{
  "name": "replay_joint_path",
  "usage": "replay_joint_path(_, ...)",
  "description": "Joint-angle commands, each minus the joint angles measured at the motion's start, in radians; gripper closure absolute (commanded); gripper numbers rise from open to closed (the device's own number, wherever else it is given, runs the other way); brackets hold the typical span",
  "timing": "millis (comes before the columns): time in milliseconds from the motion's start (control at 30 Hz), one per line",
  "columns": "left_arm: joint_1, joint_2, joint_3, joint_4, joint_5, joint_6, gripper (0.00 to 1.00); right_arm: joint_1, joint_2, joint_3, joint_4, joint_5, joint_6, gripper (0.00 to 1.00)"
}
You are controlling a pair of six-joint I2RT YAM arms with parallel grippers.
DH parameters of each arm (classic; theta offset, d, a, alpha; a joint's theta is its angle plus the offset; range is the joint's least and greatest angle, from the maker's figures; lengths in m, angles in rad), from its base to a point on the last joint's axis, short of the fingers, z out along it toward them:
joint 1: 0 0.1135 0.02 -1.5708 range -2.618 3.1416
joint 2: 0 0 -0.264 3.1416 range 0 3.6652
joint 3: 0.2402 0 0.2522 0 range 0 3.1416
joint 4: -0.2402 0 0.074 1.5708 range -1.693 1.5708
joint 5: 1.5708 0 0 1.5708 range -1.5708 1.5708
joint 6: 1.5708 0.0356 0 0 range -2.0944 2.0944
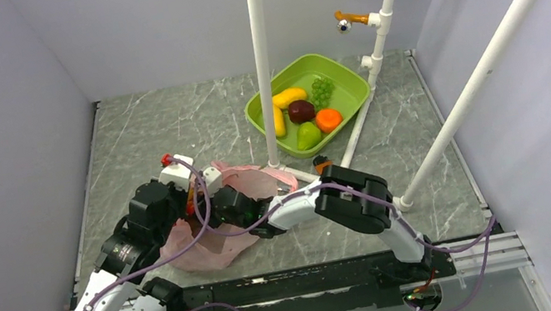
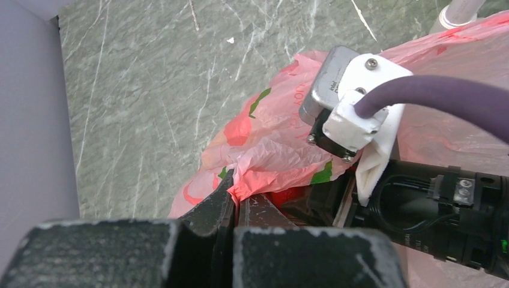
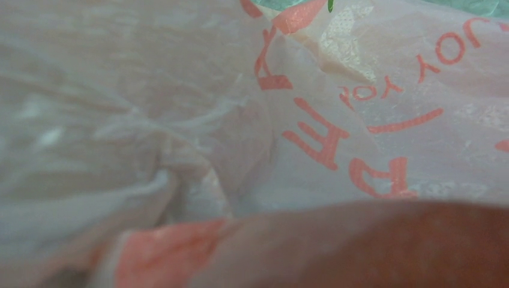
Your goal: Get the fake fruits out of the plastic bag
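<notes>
Top view is showing the plastic bag [image 1: 213, 246] lying crumpled by the worktop's [image 1: 167, 131] near edge, left of centre, with both arms meeting over it. A green pear [image 1: 308, 135] is sitting in the green tub [image 1: 345, 89] toward the far edge. Only the left wrist view is showing the left jaws clamping a fold of bag. Right jaws are reaching inside; apart or together, cannot tell. Right wrist view is giving translucent pink film, red lettering and a blurred red mass.

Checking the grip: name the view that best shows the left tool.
Left wrist: the left tool is shut on a fold of the pink plastic bag. In top external its tips are hidden; right wrist shows only bag film.
</notes>
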Motion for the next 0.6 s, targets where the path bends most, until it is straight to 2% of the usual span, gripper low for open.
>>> replay_joint_path(0, -0.005, -0.009, 0.002, 0.036, -0.033, 0.015, 1.00, -0.001, -0.108, -0.013, -0.032, 0.007, 0.000, 0.92)
replay_joint_path(100, -0.004, -0.017, 0.002, 0.036, -0.034, 0.014, 1.00, 0.000, -0.165, -0.033, -0.059, 0.035, -0.019, 1.00)
replay_joint_path(567, -0.004, -0.026, 0.006, 0.025, -0.061, 0.004, 1.00, -0.001, -0.377, -0.121, -0.158, 0.125, -0.038, 1.00)
